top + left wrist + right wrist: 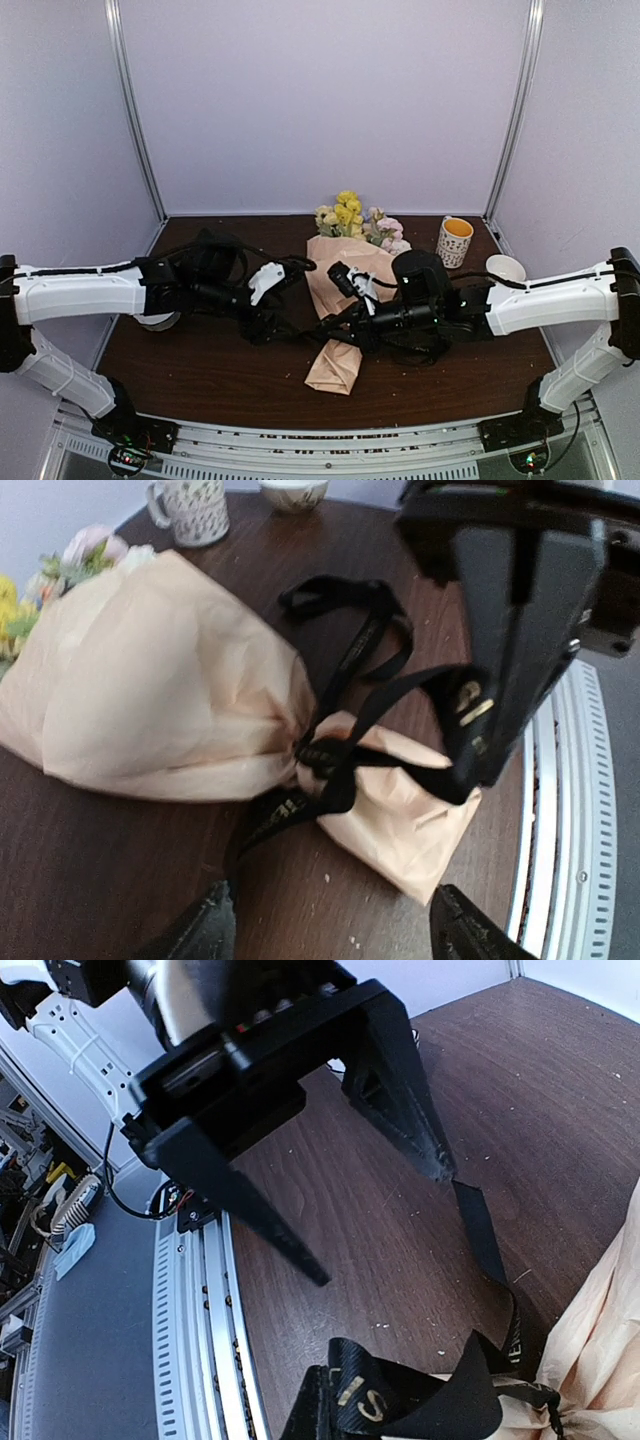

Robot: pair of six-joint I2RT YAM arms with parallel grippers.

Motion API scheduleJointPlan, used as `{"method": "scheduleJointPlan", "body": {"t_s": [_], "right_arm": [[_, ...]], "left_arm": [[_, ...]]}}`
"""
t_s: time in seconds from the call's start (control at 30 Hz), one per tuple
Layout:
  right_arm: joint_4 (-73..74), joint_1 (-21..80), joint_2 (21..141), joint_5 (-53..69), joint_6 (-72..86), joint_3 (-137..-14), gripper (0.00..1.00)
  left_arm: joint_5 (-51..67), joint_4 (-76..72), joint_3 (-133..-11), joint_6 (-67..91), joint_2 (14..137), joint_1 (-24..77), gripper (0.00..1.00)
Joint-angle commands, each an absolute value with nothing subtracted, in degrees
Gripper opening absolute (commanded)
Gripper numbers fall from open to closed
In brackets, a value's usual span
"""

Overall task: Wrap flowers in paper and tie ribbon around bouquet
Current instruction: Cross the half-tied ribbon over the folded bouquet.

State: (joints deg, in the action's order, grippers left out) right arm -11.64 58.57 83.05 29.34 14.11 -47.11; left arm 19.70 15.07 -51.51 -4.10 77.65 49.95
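Left gripper (335,925) gapes wide, empty, near the bouquet (150,690) — right gripper (470,775) pinched on the ribbon (365,650), apparently to cinch the neck.

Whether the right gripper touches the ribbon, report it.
Touching. Left wrist view: the ribbon runs slack into the shut right gripper.

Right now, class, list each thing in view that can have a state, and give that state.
bouquet: wrapped in paper, lying on its side
ribbon: cinched round the bouquet's narrow part, one end pulled up
left gripper: open, holding nothing
right gripper: shut on the ribbon
mug: upright
bowl: upright
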Motion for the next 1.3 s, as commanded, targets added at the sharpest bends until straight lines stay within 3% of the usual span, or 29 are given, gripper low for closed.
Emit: {"method": "scheduleJointPlan", "body": {"t_s": [0.0, 0.13, 0.3, 0.43, 0.47, 0.57, 0.6, 0.8, 0.9, 1.13, 1.27], "right_arm": [[-15.45, 57.69, 81.12, 29.79, 16.52, -44.5, 0.0], [-16.04, 57.25, 80.95, 30.08, 17.44, -43.55, 0.0], [-16.59, 56.75, 80.82, 29.87, 18.01, -43.57, 0.0], [-16.61, 56.44, 80.5, 29.35, 18.07, -43.29, 0.03], [-16.45, 56.37, 80.63, 29.38, 17.96, -43.35, 0.03], [-15.43, 56.23, 81.07, 29.35, 17.73, -43.81, 0.03], [-15.34, 56.25, 81.18, 29.23, 17.76, -43.96, 0.03], [-15.45, 56.01, 81.37, 28.16, 18.48, -44.22, 0.03], [-15.83, 55.98, 81.3, 27.82, 19.06, -43.97, 0.03], [-16.31, 55.98, 81.18, 26.88, 19.57, -43.82, 0.03], [-16.35, 55.89, 80.92, 26.66, 19.71, -43.75, 0.03]], "left_arm": [[27.37, -5.59, -48.8, -8.64, 78.65, 52.57, 0.7], [25.57, -5.02, -50.7, -11.58, 81.38, 54.22, 0.68], [22.1, -2.94, -50.89, -15.36, 82.96, 54.62, 0.56], [19.65, -2.13, -50.24, -19.01, 83.42, 54.67, 0.53], [18.91, -2.4, -50.01, -20.2, 83.71, 54.67, 0.54], [18.75, -4.58, -50.63, -21.93, 86.61, 54.68, 0.77], [19.52, -4.65, -51.6, -21.67, 88.02, 54.67, 0.8], [24.2, -10.91, -53.18, -15.95, 93.8, 54.62, 0.82], [25.43, -15.7, -51.42, -13.06, 94.09, 54.2, 0.77], [29.07, -19.04, -51.97, -8.96, 97.01, 54.14, 0.52], [29.36, -18.22, -52.29, -8.89, 97.47, 54.14, 0.31]]}}
